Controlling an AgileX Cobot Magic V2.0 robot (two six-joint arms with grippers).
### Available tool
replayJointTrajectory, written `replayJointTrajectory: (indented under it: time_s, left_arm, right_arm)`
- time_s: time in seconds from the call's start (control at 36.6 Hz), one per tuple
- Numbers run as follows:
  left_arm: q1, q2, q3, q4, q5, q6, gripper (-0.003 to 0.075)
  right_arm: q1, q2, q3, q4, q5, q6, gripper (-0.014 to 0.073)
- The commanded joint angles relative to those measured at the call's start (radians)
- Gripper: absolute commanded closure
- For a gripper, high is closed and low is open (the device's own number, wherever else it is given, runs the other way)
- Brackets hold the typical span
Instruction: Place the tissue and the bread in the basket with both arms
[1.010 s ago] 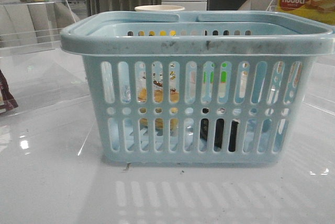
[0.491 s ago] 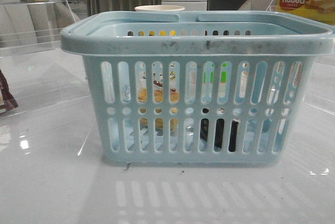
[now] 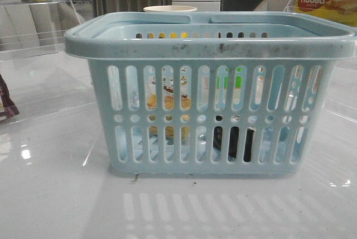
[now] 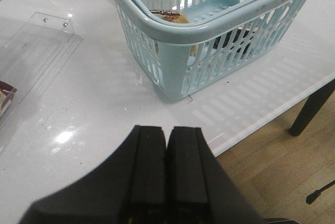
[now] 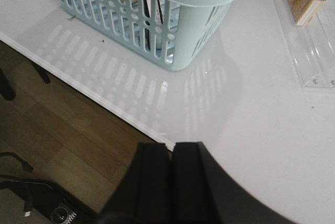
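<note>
both the left gripper (image 4: 166, 174) and the right gripper (image 5: 171, 182) are closed and empty, each hovering well apart from the basket (image 3: 212, 46) ahead of them. inside it sit the bread (image 3: 167, 102) and the dark tissue (image 3: 234, 144).

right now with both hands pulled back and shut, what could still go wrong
The basket sits close to the table edge, so a bump from either hand could nudge it toward the floor. Through its slots, the bread and the dark tissue look already inside, so another reach-in seems unnecessary and risks snagging the rim.
</note>
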Motion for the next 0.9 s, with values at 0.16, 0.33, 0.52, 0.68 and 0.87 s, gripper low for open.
replayJointTrajectory:
  time_s: [0.16, 0.33, 0.52, 0.68, 0.87]
  left_arm:
    - [0.007, -0.013, -0.012, 0.003, -0.072, -0.011, 0.0629]
    - [0.104, -0.083, 0.045, 0.008, -0.115, -0.011, 0.0629]
    - [0.269, -0.228, 0.223, -0.047, -0.306, -0.011, 0.0629]
    - [0.387, -0.371, 0.376, -0.087, -0.475, -0.011, 0.0629]
    - [0.414, -0.469, 0.478, -0.089, -0.558, -0.011, 0.0629]
  right_arm:
    - [0.001, 0.014, -0.023, -0.004, -0.066, -0.007, 0.0540]
    - [0.001, 0.014, -0.023, -0.004, -0.065, -0.007, 0.0540]
    - [0.001, 0.014, -0.023, -0.004, -0.065, -0.007, 0.0540]
    - [0.001, 0.014, -0.023, -0.004, -0.065, -0.007, 0.0540]
    - [0.001, 0.014, -0.023, -0.004, -0.065, -0.007, 0.0540]
